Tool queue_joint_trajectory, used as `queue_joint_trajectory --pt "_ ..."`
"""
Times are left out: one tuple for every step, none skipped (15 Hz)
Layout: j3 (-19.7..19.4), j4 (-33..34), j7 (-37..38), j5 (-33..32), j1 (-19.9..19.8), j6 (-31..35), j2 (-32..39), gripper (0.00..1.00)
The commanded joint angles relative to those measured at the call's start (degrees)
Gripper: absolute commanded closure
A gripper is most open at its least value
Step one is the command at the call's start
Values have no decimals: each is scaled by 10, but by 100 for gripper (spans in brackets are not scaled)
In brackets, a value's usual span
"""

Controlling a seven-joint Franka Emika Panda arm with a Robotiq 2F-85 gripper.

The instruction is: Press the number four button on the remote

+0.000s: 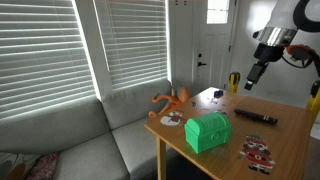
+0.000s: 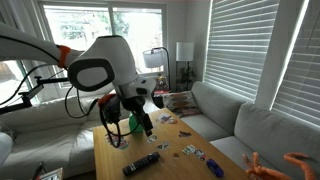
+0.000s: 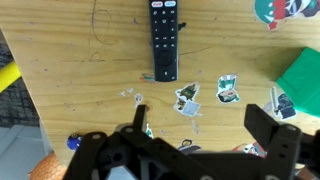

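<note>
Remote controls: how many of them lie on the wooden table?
1. The remote lies flat on the table, beyond the open pincer in the wrist view. The green chest might hide another.

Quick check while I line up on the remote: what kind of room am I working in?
Most likely a home living room. A grey sofa sits right beside the wooden table, slatted window blinds hang behind it, and a white panelled door stands at the back.

A grey sofa (image 1: 70, 135) stands below white window blinds (image 1: 45, 50); a wooden table (image 1: 290, 135) is beside it, a white door (image 1: 213, 45) beyond it.
</note>
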Motion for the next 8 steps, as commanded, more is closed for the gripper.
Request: queue_joint_trajectory --pt "4 1 -2 2 -5 -2 0 0" --pt "4 1 -2 2 -5 -2 0 0" --pt "4 1 -2 2 -5 -2 0 0" --pt "4 1 -2 2 -5 -2 0 0" --pt "4 1 -2 2 -5 -2 0 0" --pt "9 6 -29 -16 1 -14 9 0" --pt "12 8 -47 -27 4 -23 14 0" --pt "16 5 -61 -38 8 -28 22 0"
